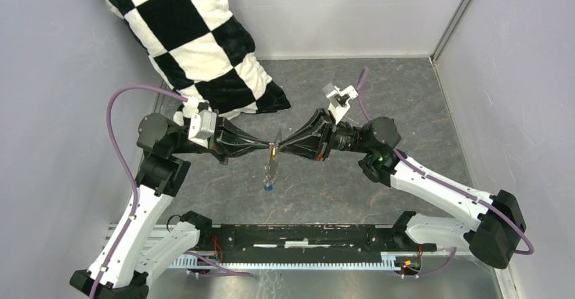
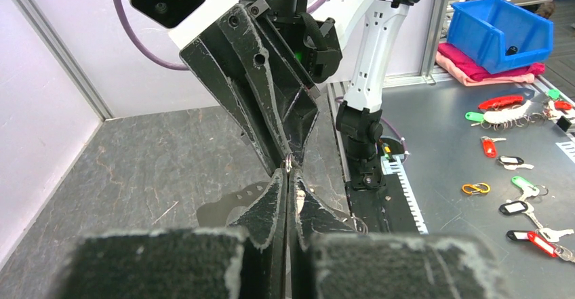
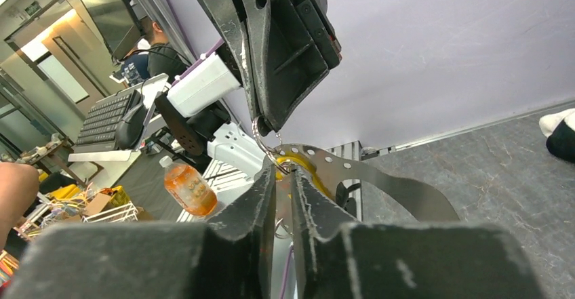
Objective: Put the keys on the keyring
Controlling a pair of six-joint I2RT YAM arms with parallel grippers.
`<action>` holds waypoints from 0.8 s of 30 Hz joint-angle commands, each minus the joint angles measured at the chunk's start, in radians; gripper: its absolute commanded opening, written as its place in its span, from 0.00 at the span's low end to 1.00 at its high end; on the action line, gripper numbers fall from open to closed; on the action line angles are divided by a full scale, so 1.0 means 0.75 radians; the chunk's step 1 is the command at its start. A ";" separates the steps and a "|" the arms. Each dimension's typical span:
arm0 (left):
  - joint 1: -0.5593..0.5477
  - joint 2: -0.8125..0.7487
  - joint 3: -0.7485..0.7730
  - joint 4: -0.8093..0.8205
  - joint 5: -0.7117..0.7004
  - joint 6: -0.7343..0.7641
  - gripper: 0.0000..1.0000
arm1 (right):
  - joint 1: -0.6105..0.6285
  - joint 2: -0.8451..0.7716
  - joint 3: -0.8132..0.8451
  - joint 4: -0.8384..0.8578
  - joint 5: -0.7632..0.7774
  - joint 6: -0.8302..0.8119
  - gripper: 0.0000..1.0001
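Above mid-bench (image 1: 380, 95), tip to tip: left gripper (image 1: 266, 148) and right gripper (image 1: 283, 144), well clear of the checkered cushion (image 1: 196, 41) at the back. Of the two pairs, left fingers (image 2: 271, 204) pressed fully together, pinching the keyring (image 3: 258, 136) at its rim, plain in the right wrist view. Opposite, right fingers (image 3: 254, 204) at a narrow slit by the yellow key (image 3: 302, 165); cannot tell whether clamped on it or merely flanking it. Below the pinch in the top view, a pale thin strand, then the blue key (image 1: 269, 187) at its foot; hanging or resting on the bench, cannot tell. Handling, by judgement: ring thin, light, springy, slick bare metal, likely to twist or slip in a flat pinch; best held across the wire, away from any split. Keys tiny and light; plastic head the surest place to grip, shaft left free for threading. Probably not fragile, but easy to drop. Differences between views: from the right wrist, the wire loop and the yellow head just behind the fingertips, plus a curved perforated metal strip beside them, identity unclear. From the left wrist, only closed tips meeting the other gripper, ring reduced to a glint; also spare keys (image 2: 515, 207) and a blue bin (image 2: 502, 28) off to the side. From the top alone, the blue key.
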 commanded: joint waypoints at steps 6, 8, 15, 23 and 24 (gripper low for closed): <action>-0.008 -0.015 0.020 -0.014 0.005 0.046 0.02 | -0.003 -0.002 0.057 0.033 -0.015 0.013 0.02; -0.008 -0.016 0.018 -0.015 0.005 0.048 0.02 | -0.004 -0.004 0.053 0.026 -0.009 0.014 0.00; -0.009 -0.018 0.018 -0.015 0.000 0.059 0.02 | -0.001 -0.002 0.045 -0.038 -0.006 0.011 0.00; -0.011 -0.014 0.014 -0.005 -0.017 0.057 0.02 | 0.014 0.014 0.035 -0.078 -0.005 0.001 0.00; -0.008 -0.014 0.014 -0.003 -0.019 0.056 0.02 | 0.017 0.015 0.035 -0.082 -0.003 0.001 0.00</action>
